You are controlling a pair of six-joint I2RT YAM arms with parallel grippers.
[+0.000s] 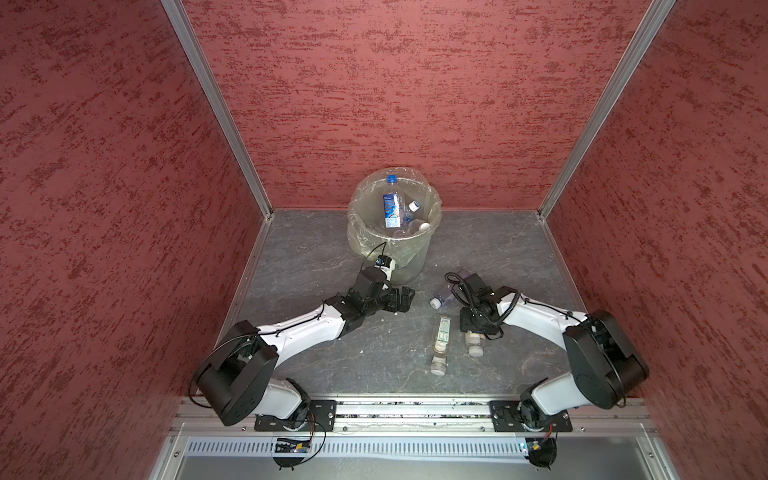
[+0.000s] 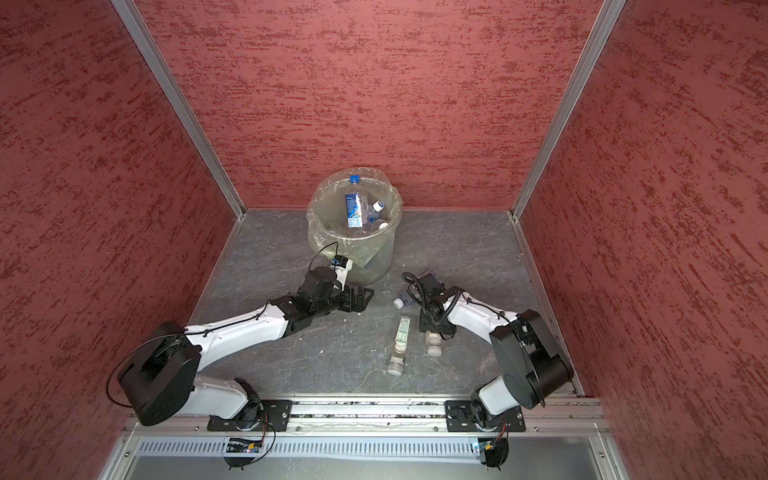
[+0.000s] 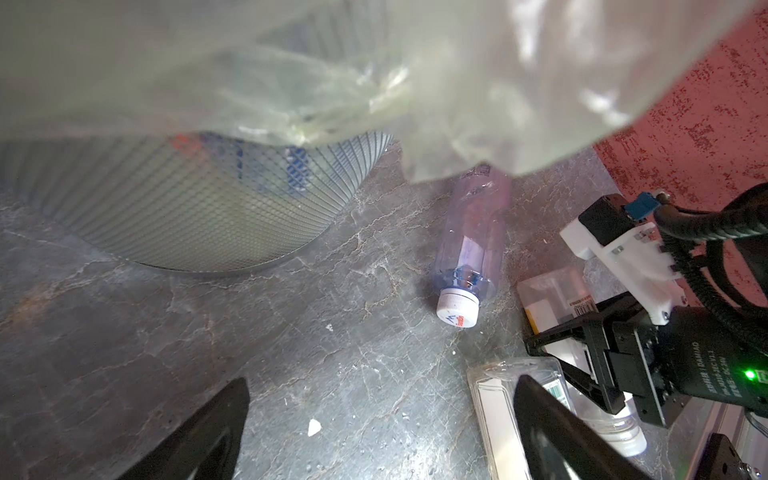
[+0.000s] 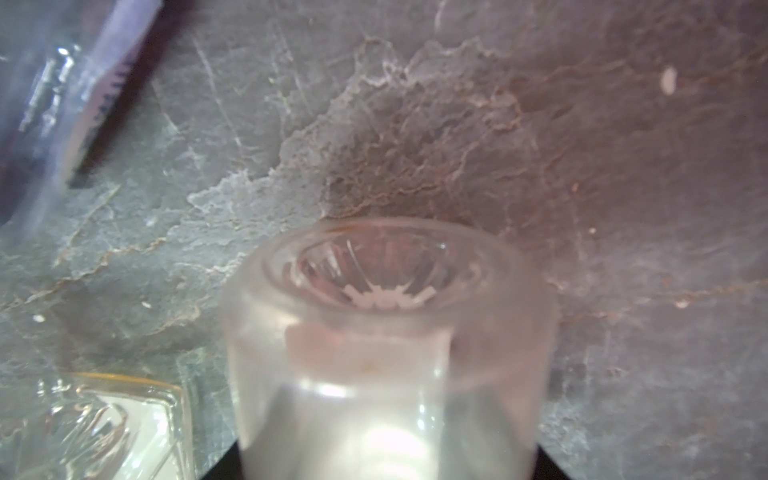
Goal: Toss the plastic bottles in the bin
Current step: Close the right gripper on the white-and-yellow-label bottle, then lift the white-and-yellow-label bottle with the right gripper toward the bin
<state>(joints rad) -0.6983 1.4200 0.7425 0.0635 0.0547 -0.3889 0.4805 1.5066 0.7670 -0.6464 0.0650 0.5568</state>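
Reading the clock in a top view, with 12 at the back wall: the left tool (image 1: 401, 299) is at the bin's 6 o'clock, its jaws wide apart with nothing between them. The bin (image 1: 415, 266) stands at 12 o'clock on the grey counter (image 1: 316, 257). It holds a blue-labelled bottle (image 1: 390, 208), leaning cap-up among other clear ones. At the bin's 5 o'clock a white-capped bottle (image 1: 442, 298) lies on the counter, cap toward 7 o'clock. At that bottle's 6 o'clock lies a flat bottle (image 1: 441, 336), cap toward 6. Just beside it, at its 3 o'clock, the right tool (image 1: 476, 330) stands over a round bottle (image 4: 386, 353). Its jaws are on either side of the body, but whether they press it I cannot tell.
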